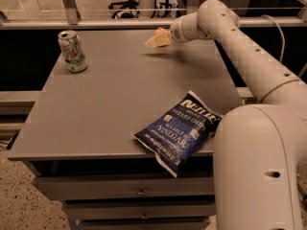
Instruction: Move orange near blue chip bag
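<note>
The orange (159,31) shows only as a small orange patch at the far middle of the grey table (105,109), mostly hidden behind my gripper. My gripper (156,40) hangs low over the table's far edge, right at the orange, with the arm reaching in from the right. The blue chip bag (178,131) lies flat at the table's near right corner, with one end hanging over the front edge, far from the orange.
A white-and-green soda can (72,51) stands upright at the table's far left. My arm's large white body (259,171) fills the near right. Drawers (139,190) sit under the tabletop. A rail and office chairs are behind the table.
</note>
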`<state>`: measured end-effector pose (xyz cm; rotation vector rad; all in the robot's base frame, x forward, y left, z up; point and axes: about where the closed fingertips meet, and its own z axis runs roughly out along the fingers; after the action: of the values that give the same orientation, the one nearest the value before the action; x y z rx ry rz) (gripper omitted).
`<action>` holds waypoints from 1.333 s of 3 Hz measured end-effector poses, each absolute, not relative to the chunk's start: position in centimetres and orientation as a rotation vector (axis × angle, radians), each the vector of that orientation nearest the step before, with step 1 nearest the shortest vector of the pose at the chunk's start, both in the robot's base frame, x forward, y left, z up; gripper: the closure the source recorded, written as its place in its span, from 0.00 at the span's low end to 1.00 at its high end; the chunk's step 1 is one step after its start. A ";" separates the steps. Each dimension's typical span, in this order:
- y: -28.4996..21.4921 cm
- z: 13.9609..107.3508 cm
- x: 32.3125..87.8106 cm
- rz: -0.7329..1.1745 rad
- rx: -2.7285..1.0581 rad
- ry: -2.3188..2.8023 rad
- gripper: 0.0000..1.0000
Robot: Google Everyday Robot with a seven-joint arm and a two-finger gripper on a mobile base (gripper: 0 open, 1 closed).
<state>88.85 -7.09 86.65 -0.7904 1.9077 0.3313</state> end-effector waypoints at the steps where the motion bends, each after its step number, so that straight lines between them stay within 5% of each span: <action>1: -6.6 86.0 89.4 0.364 -0.763 1.923 0.20; 4: -5.2 86.9 87.5 0.465 -0.807 1.899 0.90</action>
<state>87.52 -5.16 86.90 -0.8068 1.8993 0.4648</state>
